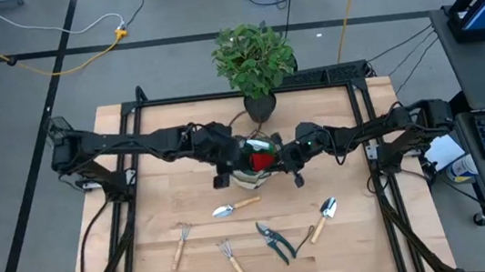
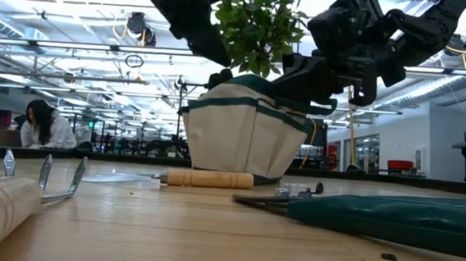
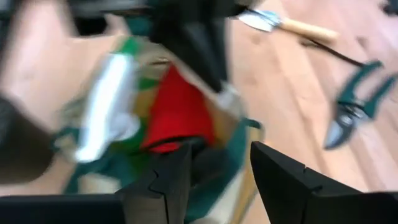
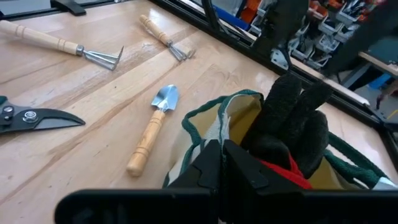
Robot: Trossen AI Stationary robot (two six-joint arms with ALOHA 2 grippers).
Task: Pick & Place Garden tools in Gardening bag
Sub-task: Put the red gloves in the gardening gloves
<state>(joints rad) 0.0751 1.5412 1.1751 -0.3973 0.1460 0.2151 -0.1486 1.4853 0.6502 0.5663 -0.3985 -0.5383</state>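
Note:
The beige gardening bag (image 1: 249, 174) with green trim stands mid-table; it also shows in the low view (image 2: 245, 135). A red-black glove (image 1: 264, 161) and a green spray bottle (image 3: 109, 106) stick out of it. My right gripper (image 1: 286, 160) is shut at the bag's right rim, by the glove (image 4: 292, 124). My left gripper (image 3: 217, 177) is open just over the bag's left side, touching nothing that I can see. On the table lie two trowels (image 1: 235, 207) (image 1: 324, 220), a rake (image 1: 182, 244), a fork (image 1: 232, 261) and pruners (image 1: 276, 242). My right gripper's shut fingers (image 4: 214, 165) meet the bag's rim beside the glove, coming slanting down from the table's right. The glove stands upright in the bag's mouth, black fingers up. The fingers themselves hide the place of contact; the bag's rim may be pinched.
A potted leafy plant (image 1: 255, 61) stands right behind the bag at the far edge. The loose tools lie in a row toward the near edge. The table's left and right sides are bare wood (image 1: 157, 191). A person (image 2: 44, 125) sits in the room beyond.

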